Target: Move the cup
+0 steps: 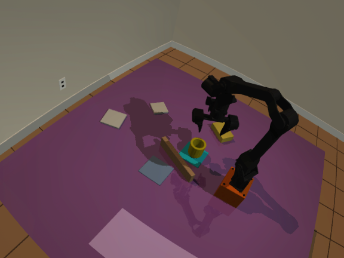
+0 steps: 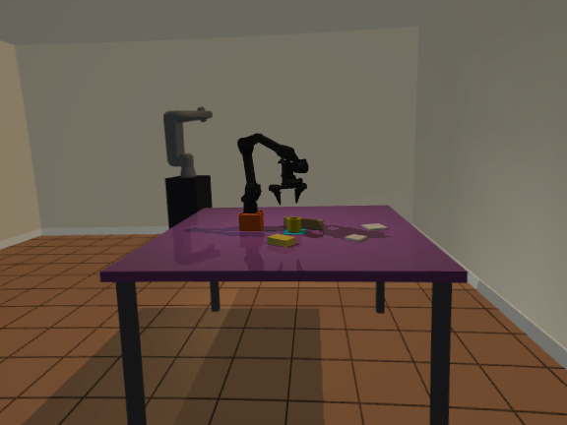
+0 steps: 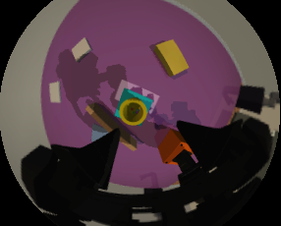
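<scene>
The yellow cup (image 1: pixel 195 152) (image 2: pixel 293 225) (image 3: pixel 133 122) stands upright on the teal pad (image 1: pixel 190 160) (image 2: pixel 287 232) (image 3: pixel 129 93). Small dim shapes show inside it in the wrist view; I cannot make out single marbles. The blue-grey pad (image 1: pixel 155 171) (image 3: pixel 99 133) lies bare on the far side of a wooden bar from the cup; it is hidden in the exterior view. My gripper (image 1: pixel 210 133) (image 2: pixel 288 203) (image 3: pixel 149 128) is wide open and empty, above the cup and apart from it.
The wooden bar (image 1: pixel 177 159) (image 2: pixel 313 224) (image 3: pixel 111 126) stands between the two pads. A yellow block (image 1: pixel 226 136) (image 2: pixel 282 240) (image 3: pixel 172 58) lies near the teal pad. Two pale tiles (image 1: pixel 113 119) (image 1: pixel 159 107) lie farther off. The arm's orange base (image 1: pixel 231 193) (image 2: pixel 251 221) (image 3: pixel 172 146) is near the cup.
</scene>
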{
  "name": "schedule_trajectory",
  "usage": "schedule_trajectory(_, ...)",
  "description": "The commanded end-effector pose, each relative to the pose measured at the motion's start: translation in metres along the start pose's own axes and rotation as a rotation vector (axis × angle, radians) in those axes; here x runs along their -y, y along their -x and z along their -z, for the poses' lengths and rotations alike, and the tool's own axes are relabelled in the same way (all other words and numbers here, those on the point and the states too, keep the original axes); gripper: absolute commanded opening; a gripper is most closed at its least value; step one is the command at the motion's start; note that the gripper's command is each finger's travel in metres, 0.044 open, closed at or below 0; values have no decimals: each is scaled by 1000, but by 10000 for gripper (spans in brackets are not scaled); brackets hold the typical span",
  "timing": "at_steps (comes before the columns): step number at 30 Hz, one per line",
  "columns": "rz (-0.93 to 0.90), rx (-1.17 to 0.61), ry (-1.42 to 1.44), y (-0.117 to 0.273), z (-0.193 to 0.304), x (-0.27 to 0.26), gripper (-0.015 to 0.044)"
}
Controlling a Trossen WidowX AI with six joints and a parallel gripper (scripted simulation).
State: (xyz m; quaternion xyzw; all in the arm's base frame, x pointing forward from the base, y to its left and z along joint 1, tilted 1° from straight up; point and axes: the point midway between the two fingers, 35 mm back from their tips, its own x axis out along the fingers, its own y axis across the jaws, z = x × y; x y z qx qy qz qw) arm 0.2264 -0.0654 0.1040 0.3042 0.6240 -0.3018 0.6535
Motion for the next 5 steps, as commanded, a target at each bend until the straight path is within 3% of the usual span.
schedule_trajectory(1,-6,1,4,6,0,0,440)
schedule_trajectory(5,-1,1,0,1,0,0,440)
